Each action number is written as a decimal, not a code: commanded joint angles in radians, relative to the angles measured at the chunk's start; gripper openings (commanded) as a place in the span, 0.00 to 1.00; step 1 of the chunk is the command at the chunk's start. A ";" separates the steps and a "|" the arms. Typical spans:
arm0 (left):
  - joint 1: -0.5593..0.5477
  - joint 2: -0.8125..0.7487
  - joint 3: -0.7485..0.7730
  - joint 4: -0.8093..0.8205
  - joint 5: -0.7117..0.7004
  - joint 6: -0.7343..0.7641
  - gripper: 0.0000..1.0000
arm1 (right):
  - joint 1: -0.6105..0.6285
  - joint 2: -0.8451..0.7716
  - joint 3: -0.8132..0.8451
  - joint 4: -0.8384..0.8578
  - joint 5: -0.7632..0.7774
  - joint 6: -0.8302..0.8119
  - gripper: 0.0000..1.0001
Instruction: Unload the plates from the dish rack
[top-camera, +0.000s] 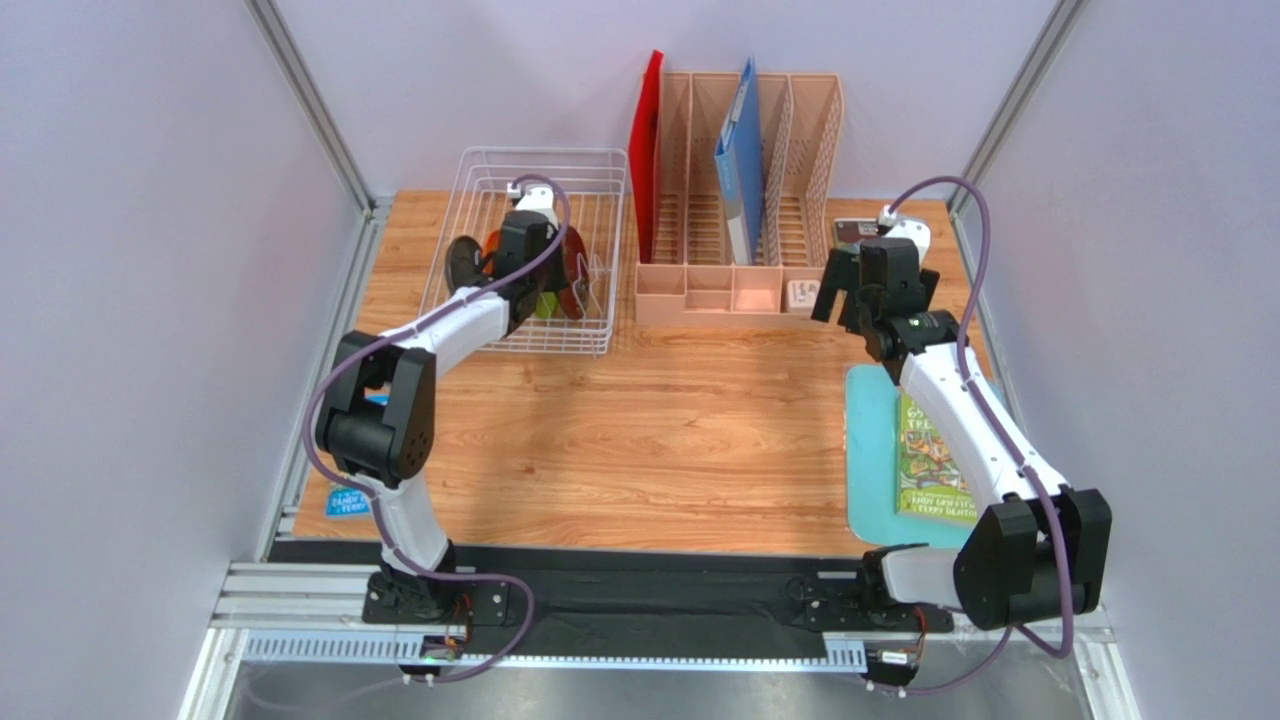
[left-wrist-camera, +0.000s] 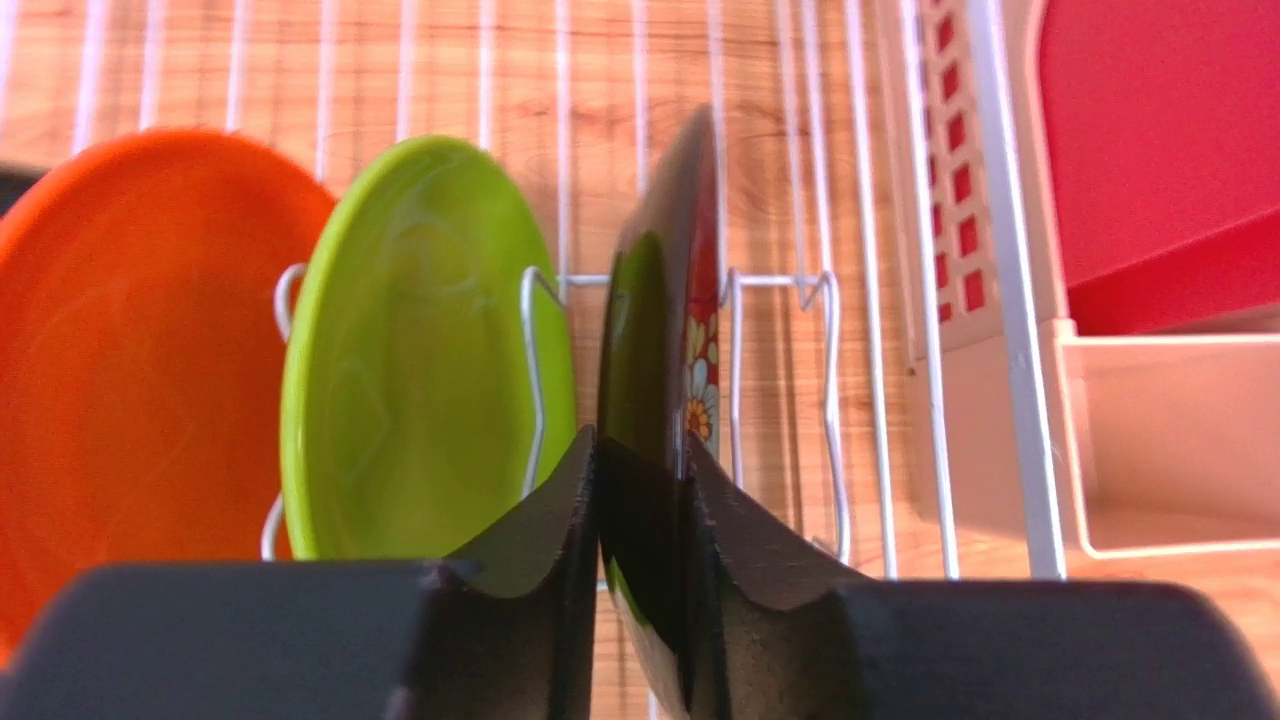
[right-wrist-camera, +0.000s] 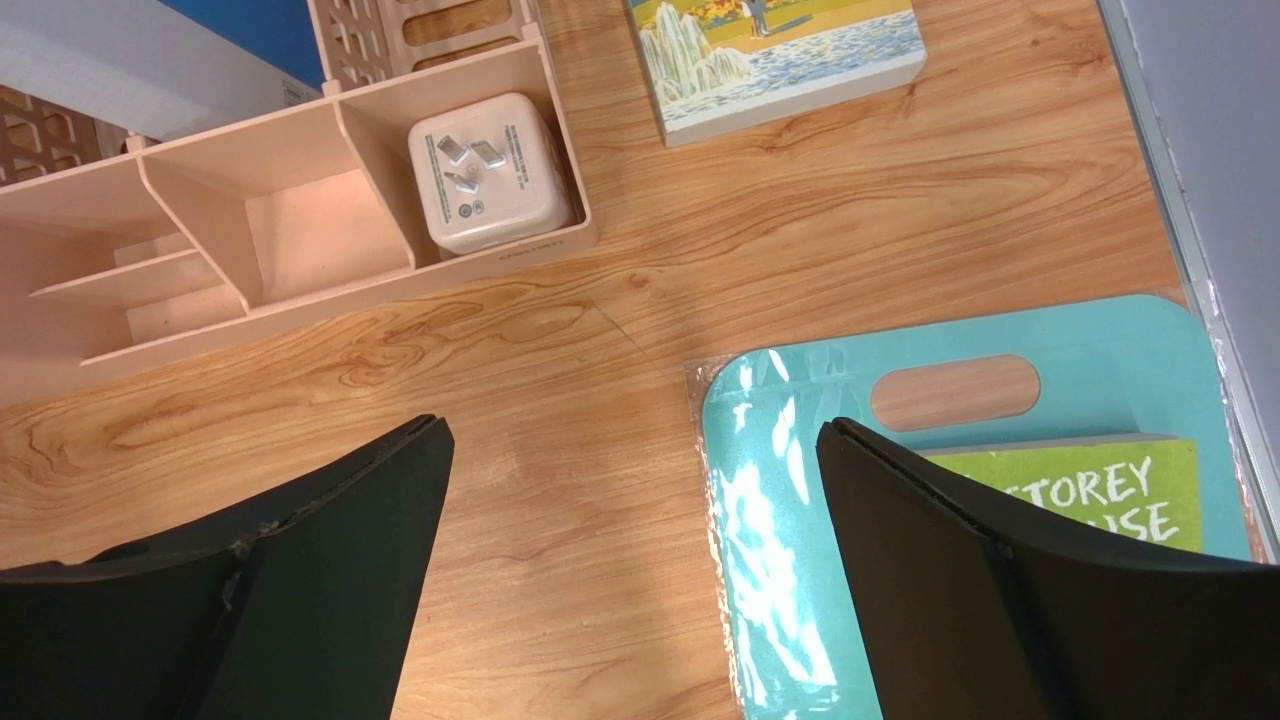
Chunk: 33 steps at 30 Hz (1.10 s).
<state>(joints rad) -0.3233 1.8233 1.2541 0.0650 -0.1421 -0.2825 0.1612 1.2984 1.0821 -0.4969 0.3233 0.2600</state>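
The white wire dish rack (top-camera: 594, 180) stands at the back left of the table. In the left wrist view its dividers (left-wrist-camera: 529, 375) hold an orange plate (left-wrist-camera: 120, 360), a lime green plate (left-wrist-camera: 421, 345) and the dark red floral plate (left-wrist-camera: 669, 315), all on edge. My left gripper (left-wrist-camera: 643, 465) reaches into the rack and is shut on the rim of the dark red floral plate. The dark teal-grey plate shows only as a sliver at the far left (left-wrist-camera: 12, 183). My right gripper (right-wrist-camera: 631, 450) is open and empty above the bare table near the mat.
A peach-pink file organiser (top-camera: 736, 195) with a red folder (top-camera: 646, 150) and a blue folder stands right of the rack. A white charger (right-wrist-camera: 489, 173) sits in its front tray. A teal mat (right-wrist-camera: 1052, 390) with a green book (top-camera: 932, 458) lies at the right. A small book (right-wrist-camera: 781, 45) lies behind.
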 joint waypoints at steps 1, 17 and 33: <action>-0.014 0.011 0.034 0.015 -0.028 0.046 0.08 | 0.000 0.001 0.033 0.034 0.020 -0.011 1.00; -0.183 -0.084 0.126 -0.019 -0.499 0.281 0.00 | 0.001 0.002 0.041 0.011 0.020 -0.011 1.00; -0.224 -0.421 0.096 -0.359 -0.350 0.120 0.00 | 0.001 -0.151 -0.022 0.057 -0.421 0.061 0.99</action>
<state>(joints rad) -0.5461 1.5570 1.3491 -0.2234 -0.6682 -0.0578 0.1612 1.2392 1.0832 -0.5095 0.1337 0.2752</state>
